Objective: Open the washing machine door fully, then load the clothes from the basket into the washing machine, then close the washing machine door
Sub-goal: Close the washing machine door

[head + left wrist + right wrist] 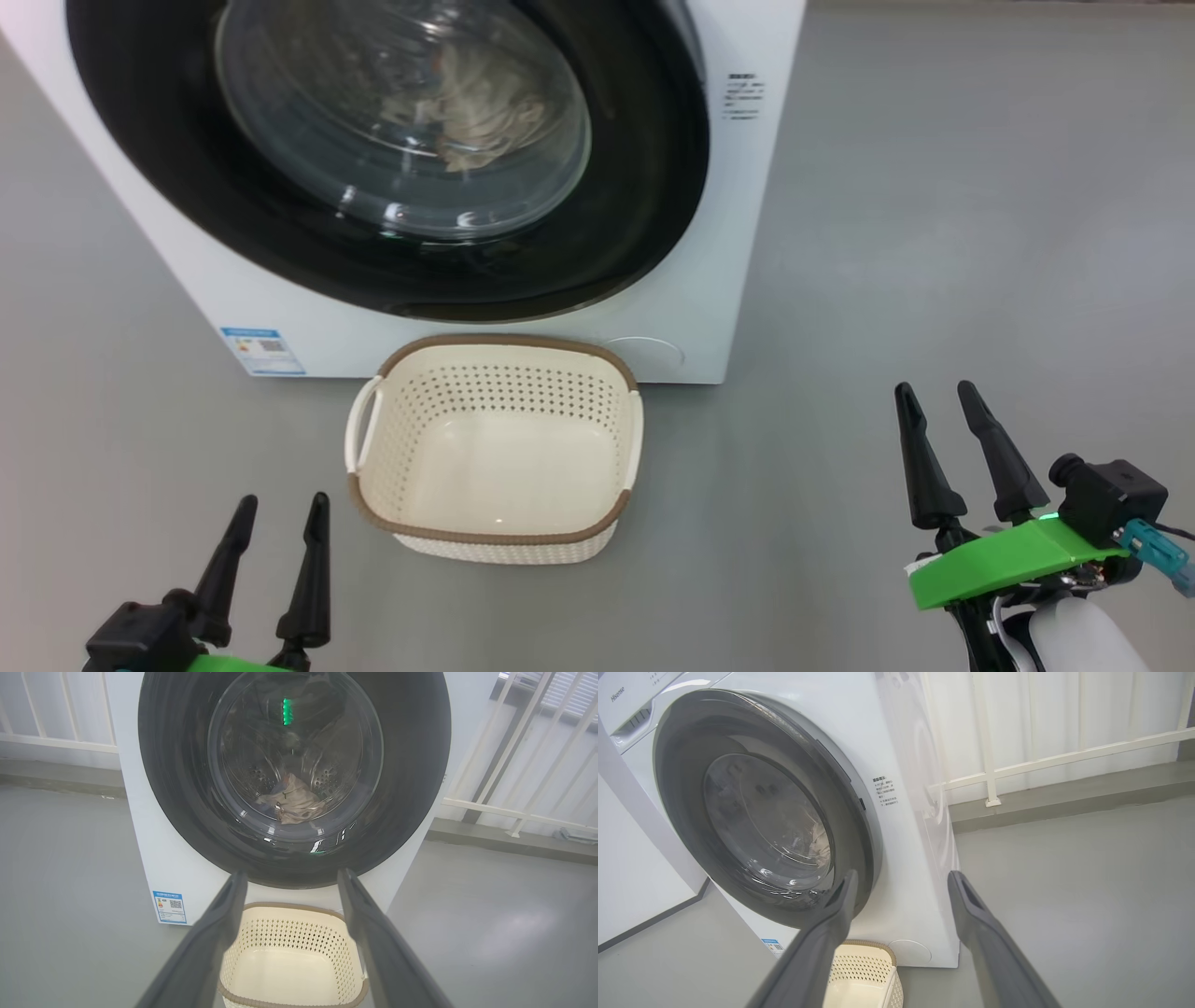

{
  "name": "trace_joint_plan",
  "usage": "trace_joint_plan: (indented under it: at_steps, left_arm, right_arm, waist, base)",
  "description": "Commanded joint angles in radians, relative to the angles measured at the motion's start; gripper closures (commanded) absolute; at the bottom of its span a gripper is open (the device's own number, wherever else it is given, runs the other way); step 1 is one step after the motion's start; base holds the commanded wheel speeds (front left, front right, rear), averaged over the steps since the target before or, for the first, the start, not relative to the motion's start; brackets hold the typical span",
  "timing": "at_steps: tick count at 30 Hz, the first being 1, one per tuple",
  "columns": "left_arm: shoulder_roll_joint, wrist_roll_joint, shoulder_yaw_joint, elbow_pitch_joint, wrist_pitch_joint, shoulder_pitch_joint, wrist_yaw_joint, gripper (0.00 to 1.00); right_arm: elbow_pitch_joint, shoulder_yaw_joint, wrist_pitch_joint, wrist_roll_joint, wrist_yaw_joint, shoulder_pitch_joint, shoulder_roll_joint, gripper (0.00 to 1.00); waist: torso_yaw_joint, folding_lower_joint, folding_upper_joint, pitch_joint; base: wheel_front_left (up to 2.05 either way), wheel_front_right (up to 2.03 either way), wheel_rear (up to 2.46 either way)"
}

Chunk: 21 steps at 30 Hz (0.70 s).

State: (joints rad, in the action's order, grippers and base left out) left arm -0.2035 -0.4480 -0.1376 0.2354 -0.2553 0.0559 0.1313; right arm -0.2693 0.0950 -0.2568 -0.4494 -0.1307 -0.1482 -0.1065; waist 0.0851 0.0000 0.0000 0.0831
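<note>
One washing machine (728, 280) stands with its one round door (644, 187) shut. One cream bundle of clothes (476, 112) lies inside, behind the glass (308, 140). One basket (485, 539) sits on the floor (887, 233), right by the machine's front. Two left fingers (229, 560) and two right fingers (920, 457) are spread, holding nothing. Wide grey floor lies on both sides

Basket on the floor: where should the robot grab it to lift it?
Probably the looped side handle of the basket, from above on the robot's left. It stands off the wall, leaving a gap for a finger, and the open left tool is nearest.
</note>
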Motion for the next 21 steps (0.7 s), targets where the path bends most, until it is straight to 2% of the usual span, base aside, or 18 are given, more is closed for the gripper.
trace_joint_plan:
  at_steps: [1, 13, 21]
  left_arm:
    - [-0.026, 0.001, 0.04, -0.016, -0.006, 0.017, -0.001, 0.0]
    - [-0.028, 0.01, 0.081, -0.014, -0.006, -0.001, -0.001, 0.0]
    - [-0.022, 0.026, 0.105, -0.004, -0.006, 0.0, -0.001, 0.0]
  right_arm:
    - [0.028, 0.019, -0.005, -0.003, 0.0, -0.002, -0.009, 0.0]
    - [0.045, 0.011, -0.005, 0.001, 0.0, 0.03, -0.011, 0.0]
    - [0.051, 0.005, -0.005, 0.009, 0.0, 0.039, -0.009, 0.0]
  waist:
    - [-0.018, 0.0, 0.0, -0.003]
    - [-0.089, 0.0, 0.0, -0.006]
    - [-0.109, 0.0, 0.0, -0.005]
  base:
    - [0.0, 0.0, 0.0]
    - [0.0, 0.0, 0.0]
    - [0.0, 0.0, 0.0]
